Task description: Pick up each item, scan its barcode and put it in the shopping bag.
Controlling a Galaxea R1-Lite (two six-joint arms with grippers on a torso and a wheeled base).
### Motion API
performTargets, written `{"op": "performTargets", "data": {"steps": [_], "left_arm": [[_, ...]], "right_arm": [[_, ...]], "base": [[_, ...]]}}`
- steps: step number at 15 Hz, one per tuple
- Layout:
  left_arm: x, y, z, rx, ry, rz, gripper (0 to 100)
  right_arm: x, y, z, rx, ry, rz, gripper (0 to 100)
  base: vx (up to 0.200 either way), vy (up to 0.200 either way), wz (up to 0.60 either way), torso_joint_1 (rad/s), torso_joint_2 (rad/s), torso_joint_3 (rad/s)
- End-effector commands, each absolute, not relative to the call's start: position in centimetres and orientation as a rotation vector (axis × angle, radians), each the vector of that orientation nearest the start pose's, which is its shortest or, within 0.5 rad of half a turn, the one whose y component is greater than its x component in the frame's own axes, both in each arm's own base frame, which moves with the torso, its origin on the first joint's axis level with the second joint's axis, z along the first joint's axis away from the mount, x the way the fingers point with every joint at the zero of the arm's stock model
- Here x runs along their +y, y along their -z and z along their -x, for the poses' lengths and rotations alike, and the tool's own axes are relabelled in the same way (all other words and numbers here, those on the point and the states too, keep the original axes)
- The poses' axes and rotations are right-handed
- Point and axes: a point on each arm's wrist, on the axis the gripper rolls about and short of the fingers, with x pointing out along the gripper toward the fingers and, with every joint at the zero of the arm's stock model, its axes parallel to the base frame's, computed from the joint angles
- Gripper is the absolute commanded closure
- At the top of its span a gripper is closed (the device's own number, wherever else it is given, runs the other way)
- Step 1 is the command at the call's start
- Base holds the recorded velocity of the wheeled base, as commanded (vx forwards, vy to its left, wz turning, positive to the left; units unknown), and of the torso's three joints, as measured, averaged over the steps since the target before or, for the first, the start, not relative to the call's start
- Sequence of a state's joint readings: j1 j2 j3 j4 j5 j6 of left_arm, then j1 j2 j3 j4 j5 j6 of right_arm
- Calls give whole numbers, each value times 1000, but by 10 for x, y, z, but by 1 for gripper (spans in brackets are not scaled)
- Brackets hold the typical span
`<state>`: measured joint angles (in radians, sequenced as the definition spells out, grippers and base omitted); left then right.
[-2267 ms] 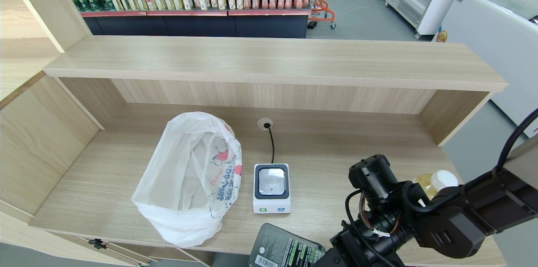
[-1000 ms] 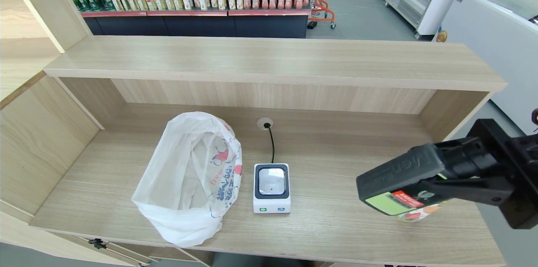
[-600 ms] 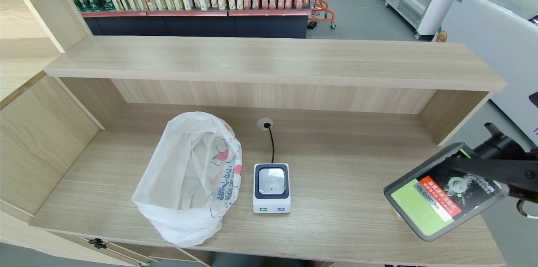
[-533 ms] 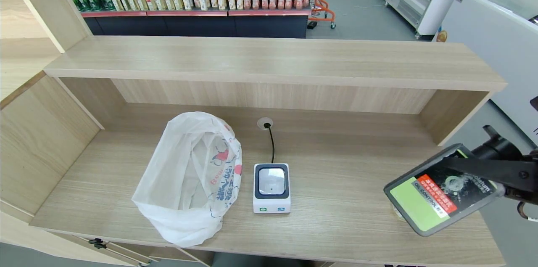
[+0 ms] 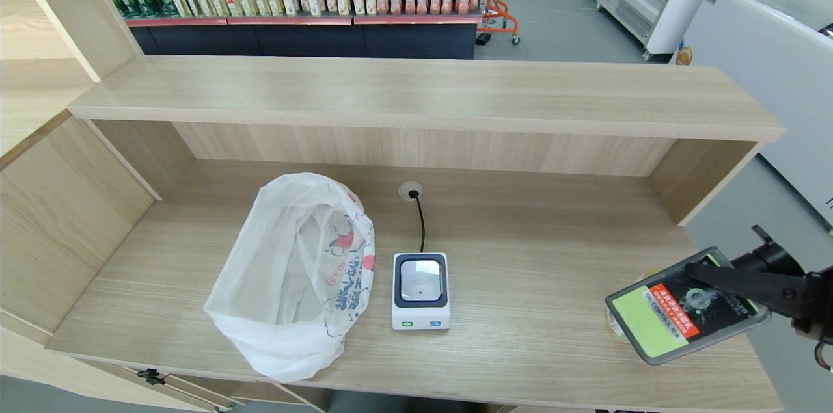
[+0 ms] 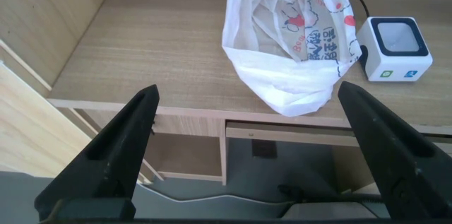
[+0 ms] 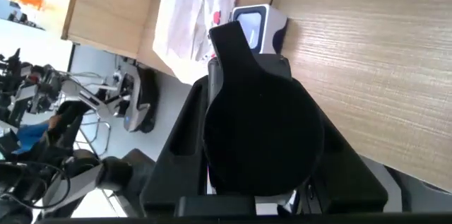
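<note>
A: Where is the item?

B: The right gripper point(image 5: 699, 276) pinches the dark grey flat bottle point(image 5: 677, 317) between its 2 fingers above the right end of the counter point(image 5: 533, 250), well apart from the barcode scanner point(image 5: 420, 289). The label faces up, so the barcode is probably underneath, ready for the scanner's upturned window.

A: And the left gripper point(image 6: 247, 104)?

B: It is spread wide and empty, in front of the counter edge near the open shopping bag point(image 5: 293, 276).
</note>
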<state>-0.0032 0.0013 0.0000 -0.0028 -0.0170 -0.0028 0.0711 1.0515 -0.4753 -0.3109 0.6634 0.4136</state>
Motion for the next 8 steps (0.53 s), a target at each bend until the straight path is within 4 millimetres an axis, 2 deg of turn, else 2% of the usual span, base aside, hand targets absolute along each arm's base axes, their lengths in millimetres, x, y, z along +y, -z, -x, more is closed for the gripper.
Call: {"op": "performTargets", "data": {"steps": [1,8], "left_arm": [[0,-76,23,-2,21,3,0],[0,-76,23,-2,20,2,0]], "right_arm": [[23,-202,-124,396,-677,-466,100],[28,-195,-118,409,-718,-430,100]], "base": [[0,0,0,0,0,0],[0,0,0,0,0,0]]}}
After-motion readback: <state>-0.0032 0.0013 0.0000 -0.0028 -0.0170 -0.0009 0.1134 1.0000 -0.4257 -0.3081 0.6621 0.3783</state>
